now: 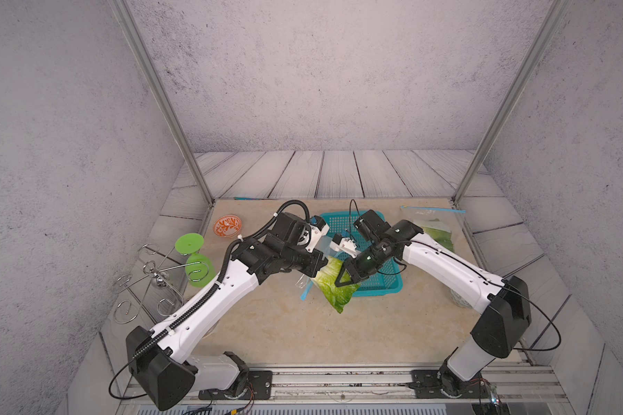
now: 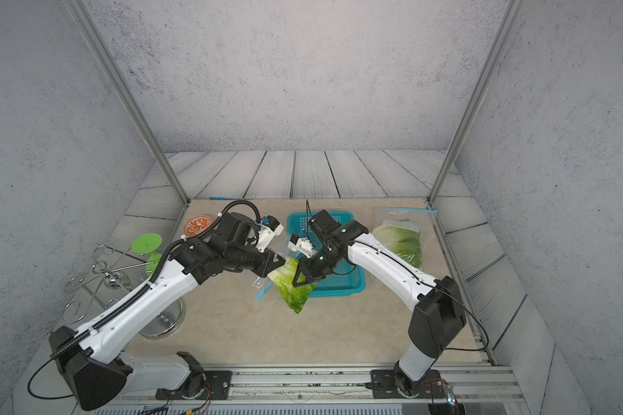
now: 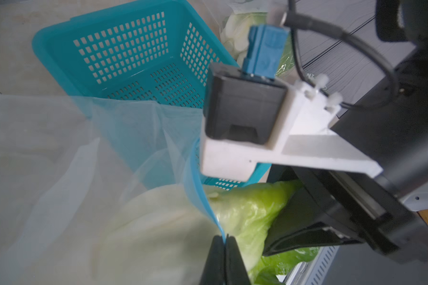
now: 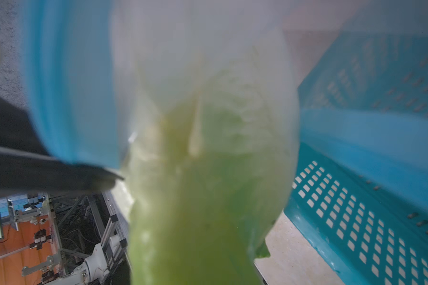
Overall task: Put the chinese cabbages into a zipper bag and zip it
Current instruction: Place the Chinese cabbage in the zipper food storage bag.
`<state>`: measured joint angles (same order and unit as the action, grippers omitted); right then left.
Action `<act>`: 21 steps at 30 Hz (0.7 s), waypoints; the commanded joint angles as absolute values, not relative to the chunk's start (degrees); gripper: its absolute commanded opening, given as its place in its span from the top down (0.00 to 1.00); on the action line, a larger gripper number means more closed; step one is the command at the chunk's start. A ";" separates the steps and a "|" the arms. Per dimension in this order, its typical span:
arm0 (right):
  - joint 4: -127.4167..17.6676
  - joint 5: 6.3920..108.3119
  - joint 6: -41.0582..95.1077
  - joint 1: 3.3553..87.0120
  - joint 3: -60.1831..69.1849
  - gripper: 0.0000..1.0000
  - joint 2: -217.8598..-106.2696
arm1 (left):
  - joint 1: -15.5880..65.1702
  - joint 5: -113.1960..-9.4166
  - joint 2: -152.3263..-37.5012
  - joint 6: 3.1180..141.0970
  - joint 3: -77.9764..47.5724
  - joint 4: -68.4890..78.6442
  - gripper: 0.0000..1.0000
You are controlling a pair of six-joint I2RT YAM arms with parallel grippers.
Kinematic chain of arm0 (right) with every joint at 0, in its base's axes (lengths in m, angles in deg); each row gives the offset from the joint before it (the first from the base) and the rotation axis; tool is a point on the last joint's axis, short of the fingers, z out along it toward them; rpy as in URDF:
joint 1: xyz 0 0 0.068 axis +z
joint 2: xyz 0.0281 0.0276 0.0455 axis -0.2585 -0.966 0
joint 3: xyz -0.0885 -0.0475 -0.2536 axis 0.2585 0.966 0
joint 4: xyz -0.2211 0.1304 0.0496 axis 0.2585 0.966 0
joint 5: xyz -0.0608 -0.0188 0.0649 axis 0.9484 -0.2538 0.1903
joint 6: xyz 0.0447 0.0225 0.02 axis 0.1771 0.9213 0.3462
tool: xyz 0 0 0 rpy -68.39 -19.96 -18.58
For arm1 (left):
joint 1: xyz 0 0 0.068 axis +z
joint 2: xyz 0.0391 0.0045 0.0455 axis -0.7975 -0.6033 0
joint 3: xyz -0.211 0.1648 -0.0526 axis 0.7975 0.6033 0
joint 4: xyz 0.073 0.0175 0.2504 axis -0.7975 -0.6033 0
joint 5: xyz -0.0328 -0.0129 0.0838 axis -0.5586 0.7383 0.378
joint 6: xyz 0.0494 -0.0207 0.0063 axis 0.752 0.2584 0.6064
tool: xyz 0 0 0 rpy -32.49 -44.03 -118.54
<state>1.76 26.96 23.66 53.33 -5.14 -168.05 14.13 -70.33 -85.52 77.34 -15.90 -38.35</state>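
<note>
The left pincer, fully closed, pinches the blue zip rim of the clear plastic zipper bag. The right pincer, narrowly parted, clamps a green-leaved, white-based chinese cabbage. The cabbage's base sits inside the bag mouth, beside the teal perforated basket on the beige desk.

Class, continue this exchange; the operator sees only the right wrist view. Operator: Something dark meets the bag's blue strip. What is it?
Observer: The left gripper, shut on that zipper strip.
Operator: Is anything in the basket?
Observer: Nothing shows inside the teal basket.
Operator: Besides the cabbage in the right gripper, any other?
Observer: A second cabbage, inside another bag lying flat beyond the right arm.
</note>
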 commanded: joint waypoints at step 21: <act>-37.84 27.92 68.24 47.47 5.72 0.98 -163.85 | 12.99 -80.63 -84.79 74.00 -13.90 -37.64 1.00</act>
<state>-32.51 18.50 61.78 47.32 6.51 -166.43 13.95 -75.40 -84.21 77.51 -13.21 -40.40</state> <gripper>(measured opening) 0.189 0.045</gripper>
